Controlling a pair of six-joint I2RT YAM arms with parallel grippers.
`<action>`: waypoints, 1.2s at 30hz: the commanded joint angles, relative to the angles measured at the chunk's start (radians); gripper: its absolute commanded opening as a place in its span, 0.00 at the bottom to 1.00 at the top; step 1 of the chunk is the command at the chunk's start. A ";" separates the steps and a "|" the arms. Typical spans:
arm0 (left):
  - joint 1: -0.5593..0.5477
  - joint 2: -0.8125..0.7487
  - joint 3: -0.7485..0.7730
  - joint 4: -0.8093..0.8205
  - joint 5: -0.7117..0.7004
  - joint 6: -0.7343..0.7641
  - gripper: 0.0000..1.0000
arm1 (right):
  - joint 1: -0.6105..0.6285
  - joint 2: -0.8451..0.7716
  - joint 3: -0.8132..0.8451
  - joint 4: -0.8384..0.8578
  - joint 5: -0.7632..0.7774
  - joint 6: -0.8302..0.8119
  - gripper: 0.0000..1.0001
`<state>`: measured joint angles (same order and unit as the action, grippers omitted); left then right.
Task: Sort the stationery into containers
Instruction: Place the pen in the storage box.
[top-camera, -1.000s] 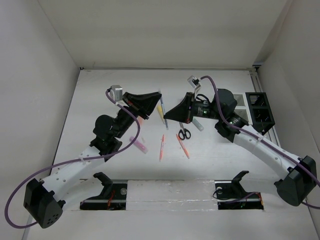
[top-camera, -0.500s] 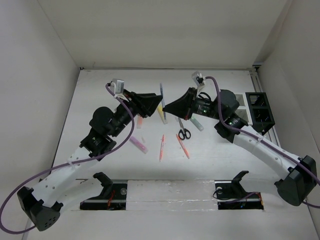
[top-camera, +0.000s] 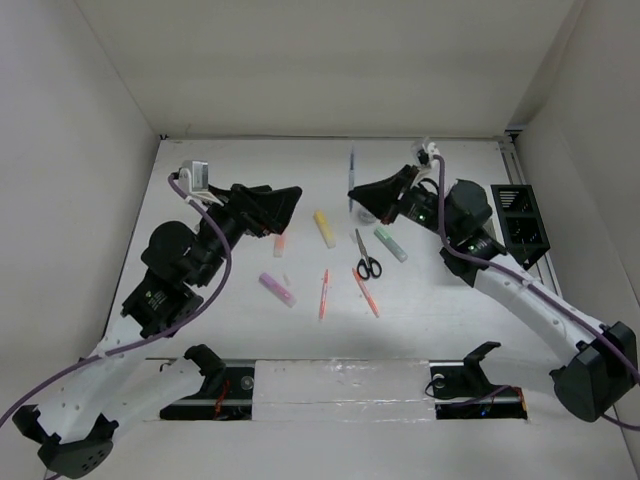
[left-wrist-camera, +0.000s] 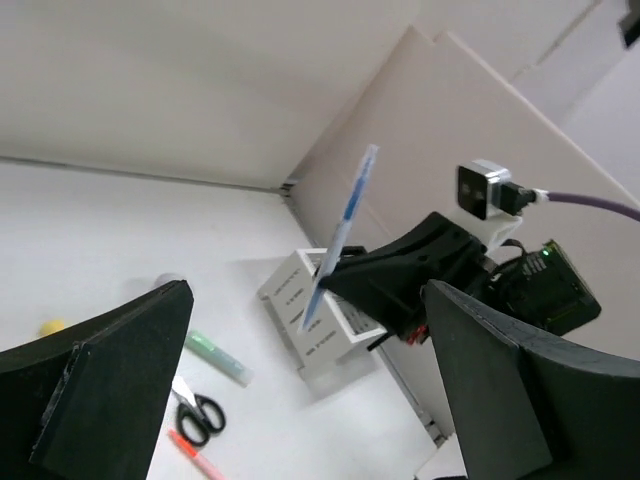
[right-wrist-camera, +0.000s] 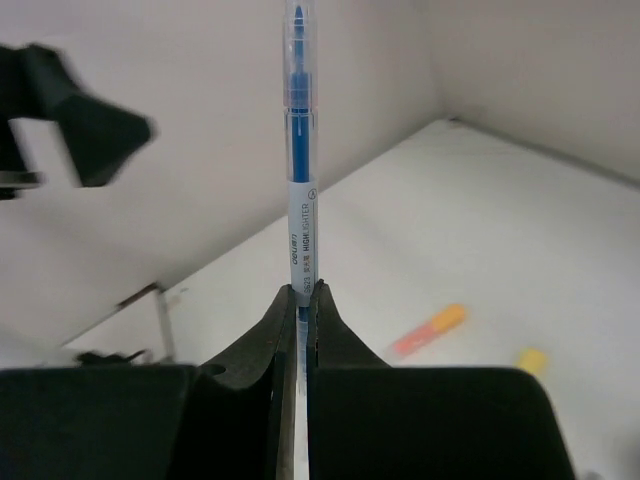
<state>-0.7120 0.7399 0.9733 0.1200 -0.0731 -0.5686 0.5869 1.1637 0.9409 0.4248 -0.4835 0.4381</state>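
**Right gripper** (right-wrist-camera: 300, 300): the fingers are closed tight on the slim blue pen (right-wrist-camera: 300, 190) with a clear barrel. They pinch it near one end, so most of the barrel stands straight out past the fingertips. Overhead, the pen is held off the white table (top-camera: 200, 170), at far centre, above the loose items. Judgement: gripping near one end leaves a long free end to go first into a container. The black mesh box (top-camera: 520, 222) sits at the right edge. The white mesh box (left-wrist-camera: 300, 322) stands just beside it, behind the right arm.

**Left gripper** (top-camera: 287, 198): the fingers (left-wrist-camera: 110, 370) are spread wide, holding and touching nothing. It hangs over the table's left centre, pointing right. Judgement: it is drawing back to leave the carrying arm room.

**On the table, unsorted:**
- yellow highlighter (top-camera: 324, 227)
- green highlighter (top-camera: 391, 243)
- black-handled scissors (top-camera: 367, 256)
- orange highlighter (top-camera: 280, 242)
- purple highlighter (top-camera: 277, 289)
- two orange-red pens (top-camera: 324, 293)

What the boxes contain cannot be told.
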 joint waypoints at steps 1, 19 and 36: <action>-0.003 0.001 0.095 -0.193 -0.134 -0.005 0.99 | -0.103 -0.048 -0.049 0.038 0.160 -0.154 0.00; -0.003 -0.040 -0.022 -0.635 -0.424 0.065 0.99 | -0.676 0.074 -0.133 0.088 0.494 -0.414 0.00; -0.003 -0.122 -0.041 -0.626 -0.395 0.056 0.99 | -0.760 0.226 -0.218 0.180 0.353 -0.289 0.00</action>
<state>-0.7120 0.6369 0.9409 -0.5354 -0.4706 -0.5209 -0.1719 1.3819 0.7231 0.5117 -0.0914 0.1211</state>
